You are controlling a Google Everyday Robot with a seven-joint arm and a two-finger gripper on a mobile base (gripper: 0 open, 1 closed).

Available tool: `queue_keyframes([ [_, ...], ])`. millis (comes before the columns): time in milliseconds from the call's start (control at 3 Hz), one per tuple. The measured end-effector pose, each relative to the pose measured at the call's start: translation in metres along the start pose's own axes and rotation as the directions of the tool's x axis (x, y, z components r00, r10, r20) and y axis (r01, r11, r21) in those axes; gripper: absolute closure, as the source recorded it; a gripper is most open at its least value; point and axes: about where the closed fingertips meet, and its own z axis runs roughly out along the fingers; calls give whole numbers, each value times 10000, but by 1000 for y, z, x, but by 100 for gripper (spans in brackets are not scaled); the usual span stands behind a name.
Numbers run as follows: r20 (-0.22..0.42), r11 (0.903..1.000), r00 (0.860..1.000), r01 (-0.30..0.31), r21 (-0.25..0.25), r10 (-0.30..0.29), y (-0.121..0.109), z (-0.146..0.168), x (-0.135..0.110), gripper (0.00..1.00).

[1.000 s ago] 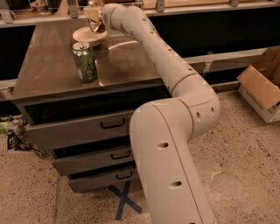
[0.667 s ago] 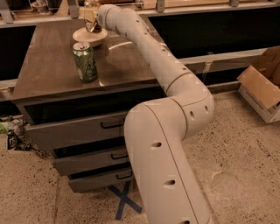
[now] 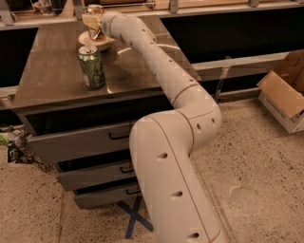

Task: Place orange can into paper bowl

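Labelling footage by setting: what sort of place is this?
Probably a robot test lab: a blue tape X on the speckled floor, a cardboard box, a drawer cabinet. The gripper is at the orange can over the paper bowl.

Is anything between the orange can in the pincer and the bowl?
Nothing visible. The pincer is letting go of the orange can in the bowl; the green can stands nearer the camera, off that path.
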Motion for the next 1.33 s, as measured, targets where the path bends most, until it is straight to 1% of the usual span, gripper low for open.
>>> queue_keyframes([
  [667,-32,9998,9998,173,30,-172,-1,7,12,17],
  [1000,-200,9993,9991,382,-39,-383,-2,6,17,0],
  [1333,-109,9980,9982,593,-240,-596,-5,-2,6,0],
])
